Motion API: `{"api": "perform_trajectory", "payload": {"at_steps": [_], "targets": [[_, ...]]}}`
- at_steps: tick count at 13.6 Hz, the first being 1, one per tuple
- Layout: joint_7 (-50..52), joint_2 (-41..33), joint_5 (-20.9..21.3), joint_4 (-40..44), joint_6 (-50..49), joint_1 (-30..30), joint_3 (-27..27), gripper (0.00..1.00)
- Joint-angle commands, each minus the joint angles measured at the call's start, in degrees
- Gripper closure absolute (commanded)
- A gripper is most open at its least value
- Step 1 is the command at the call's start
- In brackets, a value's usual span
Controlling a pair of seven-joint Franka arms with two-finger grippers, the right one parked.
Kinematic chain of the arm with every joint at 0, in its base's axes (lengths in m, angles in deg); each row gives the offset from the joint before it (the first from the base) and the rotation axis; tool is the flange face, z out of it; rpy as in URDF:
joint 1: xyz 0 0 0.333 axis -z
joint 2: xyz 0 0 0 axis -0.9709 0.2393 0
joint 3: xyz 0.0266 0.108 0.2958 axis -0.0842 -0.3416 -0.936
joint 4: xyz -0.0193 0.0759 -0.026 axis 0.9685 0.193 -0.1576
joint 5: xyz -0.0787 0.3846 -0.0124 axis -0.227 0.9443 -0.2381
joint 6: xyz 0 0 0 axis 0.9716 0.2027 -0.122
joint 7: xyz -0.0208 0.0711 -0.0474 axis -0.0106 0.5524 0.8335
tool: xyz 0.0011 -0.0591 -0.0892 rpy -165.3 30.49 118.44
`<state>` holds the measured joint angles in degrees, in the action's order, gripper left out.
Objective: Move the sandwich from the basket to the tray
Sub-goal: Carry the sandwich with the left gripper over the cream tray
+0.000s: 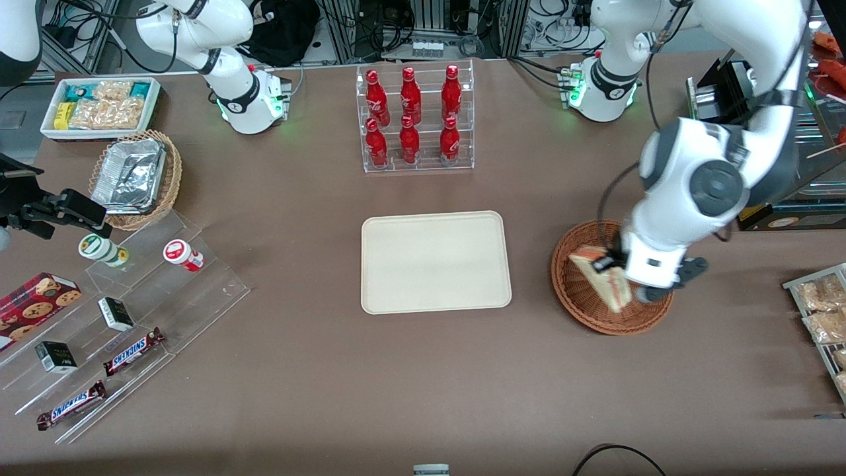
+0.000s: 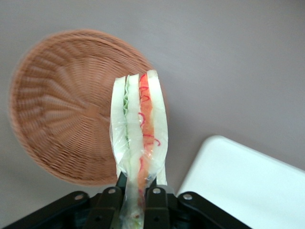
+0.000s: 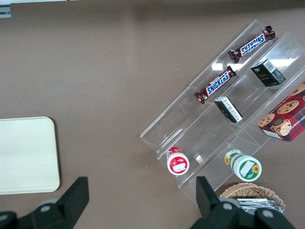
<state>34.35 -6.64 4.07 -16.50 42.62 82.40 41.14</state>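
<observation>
Above the basket [image 1: 598, 301] my gripper [image 1: 611, 264] is clamped narrow on the sandwich [image 1: 605, 277], fingers [image 2: 155, 202] pinching one end. Its long axis points straight out from my fingertips, filling layers edge-on. Nothing else sits in the basket, and the tray [image 1: 435, 262] beside it is bare.

- Our gripper [image 2: 134, 195] has its jaws closed on the sandwich [image 2: 138, 129], which stands out straight from between them.
- The basket [image 2: 66, 107] lies below the sandwich's tip.
- A corner of the tray [image 2: 243, 183] sits just beside the jaws.
</observation>
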Motion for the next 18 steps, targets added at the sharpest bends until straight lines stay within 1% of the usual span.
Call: {"api": "perform_trajectory", "payload": {"at_steps": [1,3,6,10,12,15,17,18], "targets": [[1.4,3.3,0.2,2.4,-0.5,7.2,-0.5,0.91],[0.6,6.2,0.0,3.0,2.0,10.8,-0.2,0.9],[1.1,10.3,0.1,2.9,9.8,16.2,0.1,0.88],[1.1,15.6,0.8,3.7,17.5,22.5,0.0,0.87],[1.1,17.4,0.9,3.9,19.7,23.7,0.0,0.87],[0.9,19.5,1.1,4.1,20.3,25.2,-0.1,0.86],[1.1,21.0,3.5,4.9,20.2,26.2,-0.1,0.85],[1.2,21.3,3.9,4.9,20.3,26.4,-0.1,0.85]]}}
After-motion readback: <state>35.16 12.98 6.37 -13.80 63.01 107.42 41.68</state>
